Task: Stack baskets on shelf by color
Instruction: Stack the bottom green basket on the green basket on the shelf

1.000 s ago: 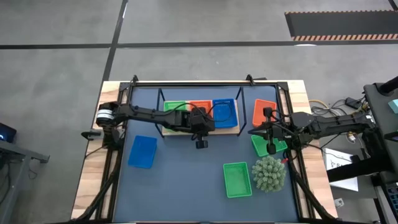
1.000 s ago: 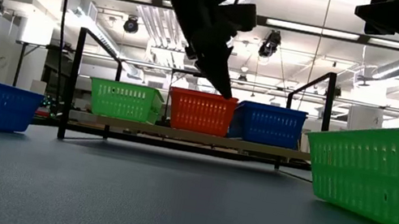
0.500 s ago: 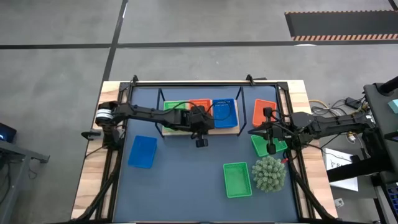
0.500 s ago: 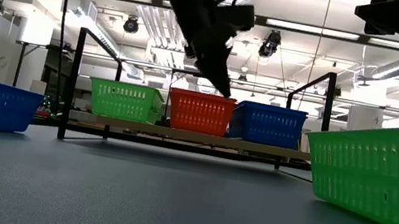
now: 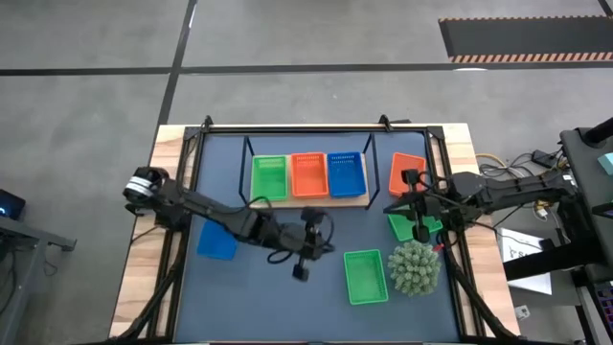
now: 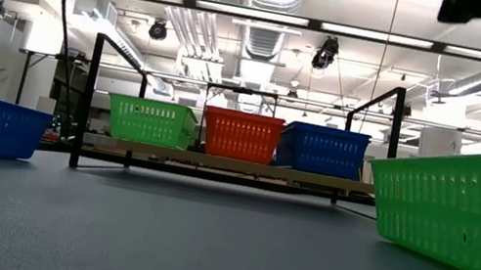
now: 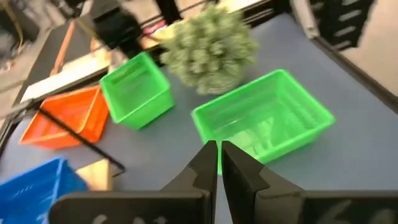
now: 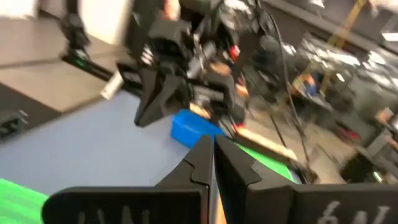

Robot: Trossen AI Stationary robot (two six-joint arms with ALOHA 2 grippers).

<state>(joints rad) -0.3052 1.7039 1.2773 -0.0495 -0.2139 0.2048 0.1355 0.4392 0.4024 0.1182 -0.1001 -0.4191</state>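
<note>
On the shelf (image 5: 308, 199) stand a green basket (image 5: 269, 177), an orange-red basket (image 5: 307, 175) and a blue basket (image 5: 345, 174), side by side. My left gripper (image 5: 301, 272) hangs shut above the mat. It is left of a loose green basket (image 7: 264, 124) and touches nothing. My right gripper (image 5: 419, 230) is shut, level, above another green basket (image 5: 406, 224) at the table's right. A blue basket (image 5: 215, 245) lies at the left, partly under my left arm. A further orange-red basket (image 5: 406, 172) lies right of the shelf.
A round spiky green plant ball (image 5: 414, 268) sits at the near right, beside the loose green basket (image 5: 366, 276). The black wire frame (image 6: 88, 98) stands around the shelf. The dark-blue mat (image 5: 278, 307) is bare in the near middle.
My left gripper has swung away from the front of the shelf's orange-red basket toward the table's near edge and has turned toward the green basket at the near right. It stays shut. In the low view it has risen to the top edge of the picture.
</note>
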